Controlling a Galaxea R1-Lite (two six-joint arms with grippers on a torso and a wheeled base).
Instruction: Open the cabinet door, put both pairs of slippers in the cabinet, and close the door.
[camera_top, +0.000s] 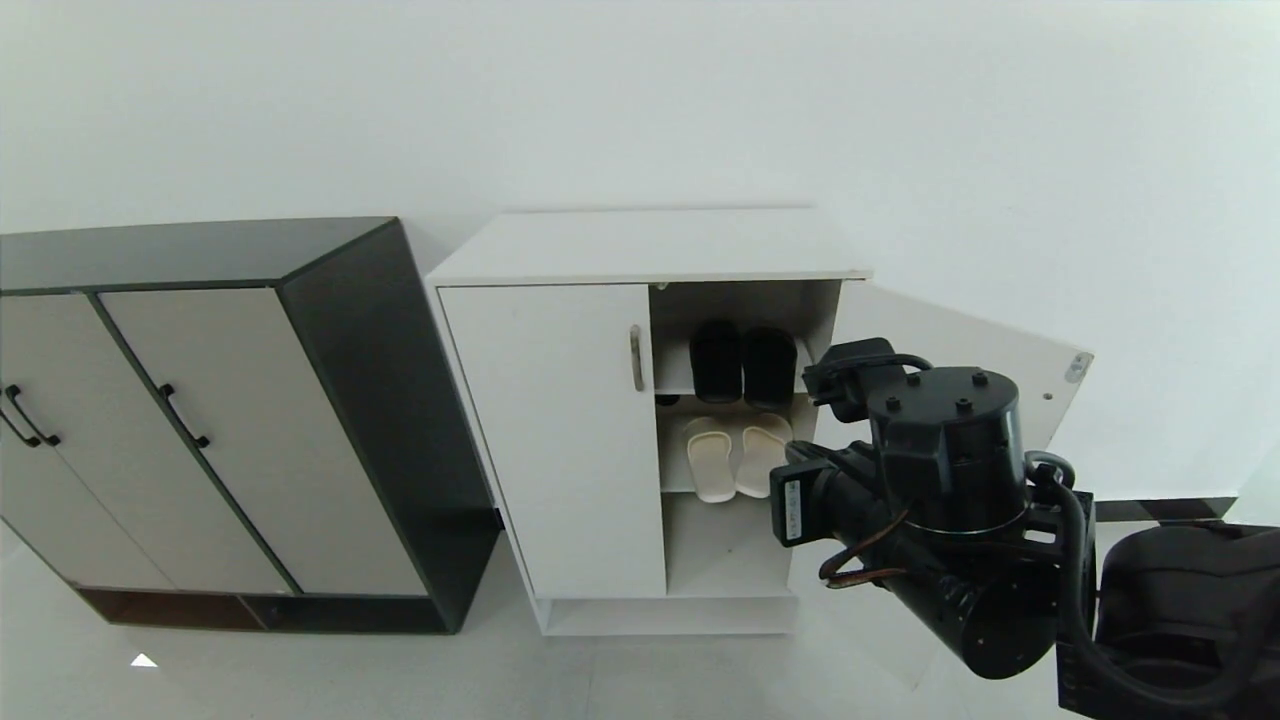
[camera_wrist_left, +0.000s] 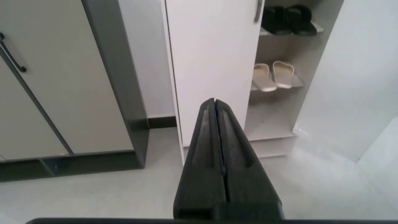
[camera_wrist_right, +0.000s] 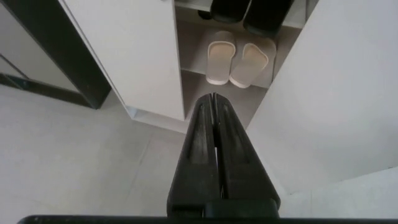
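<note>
A: Where are the slippers?

B: Both pairs are inside the white cabinet (camera_top: 640, 245). The black slippers (camera_top: 742, 362) sit side by side on the top shelf. The cream slippers (camera_top: 735, 455) sit side by side on the shelf under that one.

A: Is the cabinet open?

B: Half of it. The right door (camera_top: 1000, 345) is swung wide out to the right. The left door (camera_top: 555, 440) is closed flat, with a thin handle (camera_top: 636, 357) near its inner edge.

A: What are the grippers holding?

B: Nothing. The left gripper (camera_wrist_left: 214, 104) has its two fingers pressed tight together. It hangs over the floor (camera_wrist_left: 124, 193), out in front of the left door. The right gripper (camera_wrist_right: 214, 99) is pinched together too, with nothing in it. It hangs over the floor in front of the open side, and the right door is just beside it.

A: Is anything in the way?

B: The right arm (camera_top: 930, 480) is big and black. From the head view it covers the right edge of the opening and the low part of the right door (it hides a bit of the cream slippers' shelf too). I can't tell if the arm is touching that door or is only in front of it.

A: What else is around?

B: A dark cabinet (camera_top: 370, 400) stands right beside the white cabinet, on its left. It has three pale doors, all closed, with black handles (camera_top: 183, 415). A plain white wall (camera_top: 640, 100) is behind both.
</note>
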